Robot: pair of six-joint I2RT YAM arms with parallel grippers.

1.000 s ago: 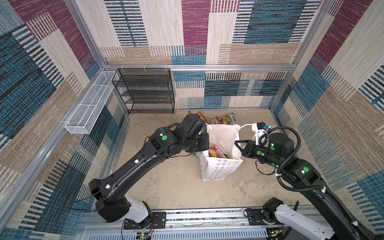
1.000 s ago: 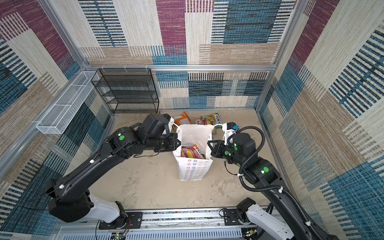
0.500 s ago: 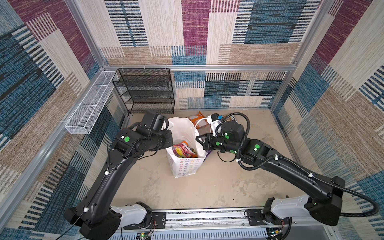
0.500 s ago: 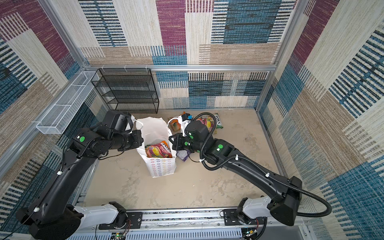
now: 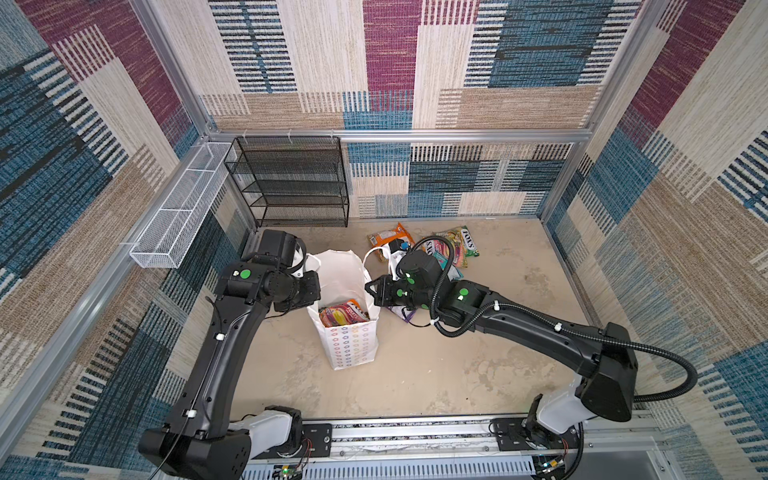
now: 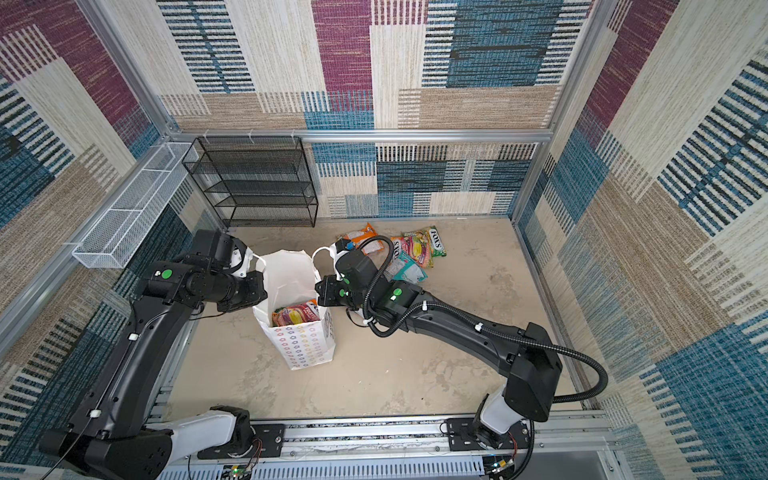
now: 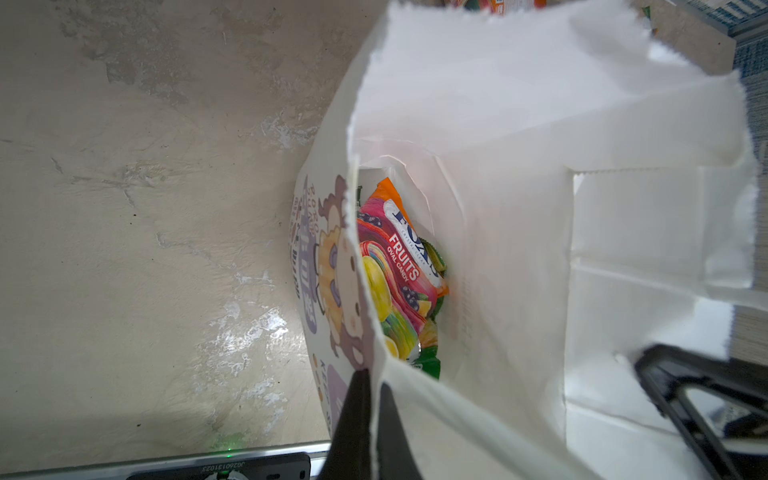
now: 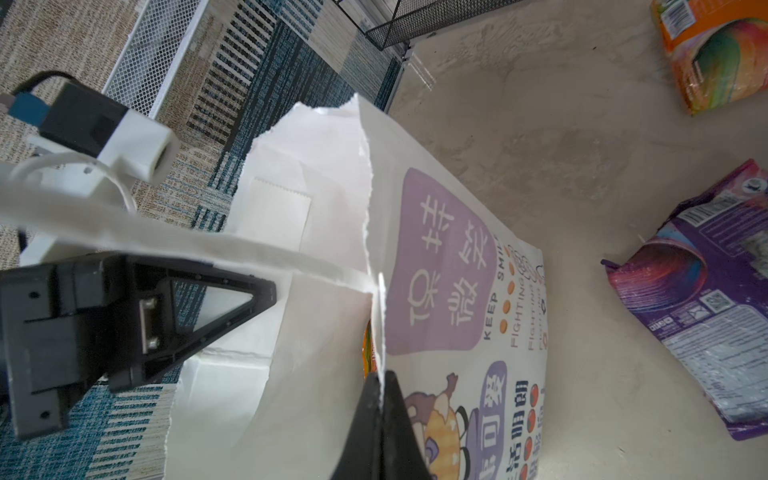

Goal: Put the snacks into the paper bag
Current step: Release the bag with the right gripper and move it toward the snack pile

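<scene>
So, paper bag (image 5: 353, 345): we're sliding it leftward, upright.
Grippers: left gripper (image 7: 372, 380), right gripper (image 8: 380, 380) both clamping its rim.
Loose FOX'S packets (image 5: 455, 248): ending up farther off.

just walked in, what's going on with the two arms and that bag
Both arms hold a white paper bag that stands upright on the table. The left gripper is pinched shut on one side of the rim and the right gripper on the opposite side, so the mouth gapes open. A few candy packets already lie inside. An orange packet, a multicolour packet, a teal packet and a purple packet lie loose on the table, none held.
</scene>
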